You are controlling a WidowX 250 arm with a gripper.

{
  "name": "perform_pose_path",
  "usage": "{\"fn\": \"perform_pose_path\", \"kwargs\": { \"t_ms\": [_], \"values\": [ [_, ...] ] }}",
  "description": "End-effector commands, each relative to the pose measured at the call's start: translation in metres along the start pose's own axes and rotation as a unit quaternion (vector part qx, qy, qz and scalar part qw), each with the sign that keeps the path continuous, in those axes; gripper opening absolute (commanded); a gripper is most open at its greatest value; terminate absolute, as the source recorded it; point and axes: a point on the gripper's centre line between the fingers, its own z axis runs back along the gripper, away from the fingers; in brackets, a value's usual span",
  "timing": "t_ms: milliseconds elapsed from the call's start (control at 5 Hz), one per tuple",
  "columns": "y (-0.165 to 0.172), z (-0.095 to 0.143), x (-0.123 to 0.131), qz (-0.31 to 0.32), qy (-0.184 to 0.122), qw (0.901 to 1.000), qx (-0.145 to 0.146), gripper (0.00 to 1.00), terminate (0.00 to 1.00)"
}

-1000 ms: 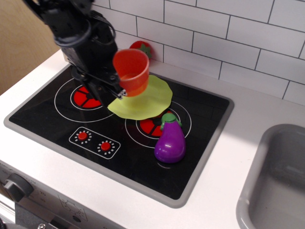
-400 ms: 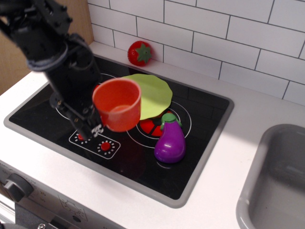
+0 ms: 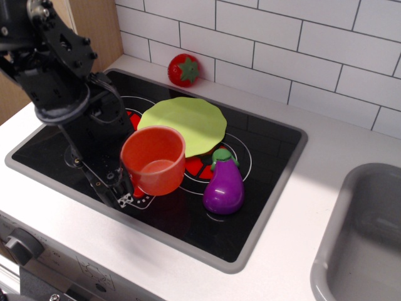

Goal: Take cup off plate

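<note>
At the lower left of the frame, the claw [image 3: 125, 191] is pinching the cup [image 3: 154, 160] by its left side; one dark finger [image 3: 123, 183] shows at the wall of the cup, while the handle is not visible from here. The cup stands upright with its mouth open to the top, so its long axis is vertical. It sits to the right of the claw, over the black stove [image 3: 263, 213], near the two red knob marks [image 3: 143, 195]. I cannot tell if its bottom touches the stove or hangs a little above it.

Right of the cup, the purple eggplant [image 3: 223, 186] stands just beside it, apart from it by a narrow gap.

Further back, the plate [image 3: 188, 122] lies flat over the burner marks. Nothing stands on it, and the cup only covers its front edge in this view. I judge that the cup is already off the plate, and what remains is to put it down and let it go. The move should be straight down, because the eggplant is close on the right.

At the back, against the tile wall, a red tomato [image 3: 185, 69] rests.
</note>
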Motion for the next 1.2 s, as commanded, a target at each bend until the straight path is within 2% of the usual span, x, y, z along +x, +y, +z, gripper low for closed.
{"fn": "perform_pose_path", "kwargs": {
  "t_ms": [0,400,1000],
  "values": [
    [0.009,-0.004,0.005,0.011,-0.011,0.9996,0.023,1.00,0.00],
    [0.010,-0.003,0.005,0.006,-0.009,0.9995,0.031,1.00,0.00],
    [0.031,0.057,0.013,0.055,-0.039,0.9972,0.034,1.00,0.00]
  ]
}}
